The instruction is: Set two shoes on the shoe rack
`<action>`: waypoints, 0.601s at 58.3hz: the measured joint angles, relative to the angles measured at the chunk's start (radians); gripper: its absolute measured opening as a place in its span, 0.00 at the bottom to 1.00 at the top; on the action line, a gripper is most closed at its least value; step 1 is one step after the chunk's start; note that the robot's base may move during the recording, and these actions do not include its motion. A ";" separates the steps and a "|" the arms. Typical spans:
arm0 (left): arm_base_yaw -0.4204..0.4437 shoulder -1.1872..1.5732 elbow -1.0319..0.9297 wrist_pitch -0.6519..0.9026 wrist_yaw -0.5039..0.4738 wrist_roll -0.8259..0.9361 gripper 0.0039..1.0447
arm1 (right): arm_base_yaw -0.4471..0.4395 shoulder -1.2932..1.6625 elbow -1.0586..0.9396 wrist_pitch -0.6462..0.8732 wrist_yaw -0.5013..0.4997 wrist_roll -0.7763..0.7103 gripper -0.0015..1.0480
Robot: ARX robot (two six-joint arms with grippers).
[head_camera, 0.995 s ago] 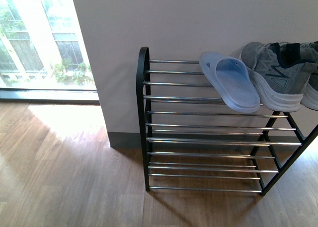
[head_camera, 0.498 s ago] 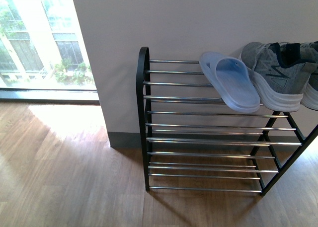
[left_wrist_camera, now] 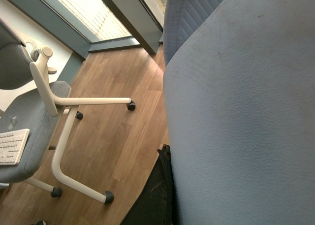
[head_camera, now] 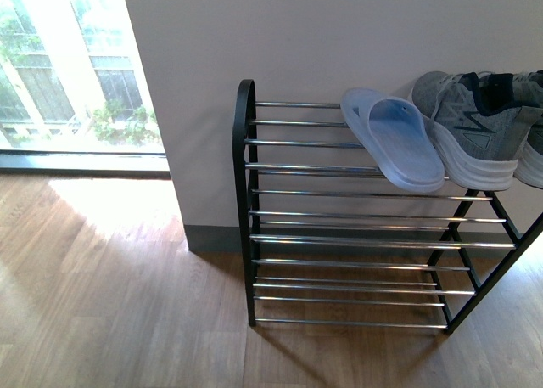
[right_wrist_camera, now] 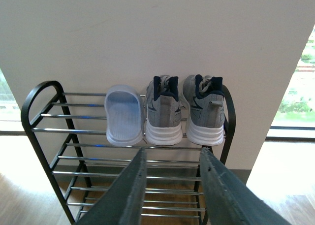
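The right gripper (right_wrist_camera: 172,185) holds its jaws spread with nothing between them, hanging in front of the shoe rack (right_wrist_camera: 44,115), while the left gripper's jaws are shut. Nothing in the front view has shifted since a second ago. That view cuts off one of the two shoes (right_wrist_camera: 186,109), but the right wrist view shows both on the rack's top tier, heels outward, just beside a pale blue slipper (right_wrist_camera: 124,114); the left wrist view shows a blue-grey chair (left_wrist_camera: 246,116) and wooden floor (left_wrist_camera: 113,131).
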 joint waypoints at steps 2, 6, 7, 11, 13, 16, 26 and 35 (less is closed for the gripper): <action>0.000 0.000 0.000 0.000 0.000 0.000 0.02 | 0.000 0.000 0.000 0.000 0.000 0.000 0.42; 0.000 0.000 0.000 0.000 0.000 0.000 0.02 | 0.000 0.000 0.000 0.000 0.000 0.000 0.55; 0.000 0.000 0.000 0.000 0.000 0.000 0.02 | 0.000 0.000 0.000 0.000 0.000 0.000 0.59; 0.000 0.000 0.000 0.000 0.000 0.000 0.02 | 0.000 0.000 0.000 0.000 0.000 0.002 0.67; 0.000 0.000 0.000 0.000 0.000 0.000 0.02 | 0.000 0.000 0.000 0.000 0.000 0.005 0.63; 0.000 0.000 0.000 0.000 0.000 0.000 0.02 | 0.000 0.000 0.000 0.000 0.000 0.005 0.55; 0.000 0.000 0.000 0.000 0.000 0.000 0.02 | 0.000 0.000 0.000 0.000 0.000 0.003 0.32; 0.000 0.000 0.000 0.000 0.000 0.000 0.02 | 0.000 0.000 0.000 0.000 0.000 0.003 0.62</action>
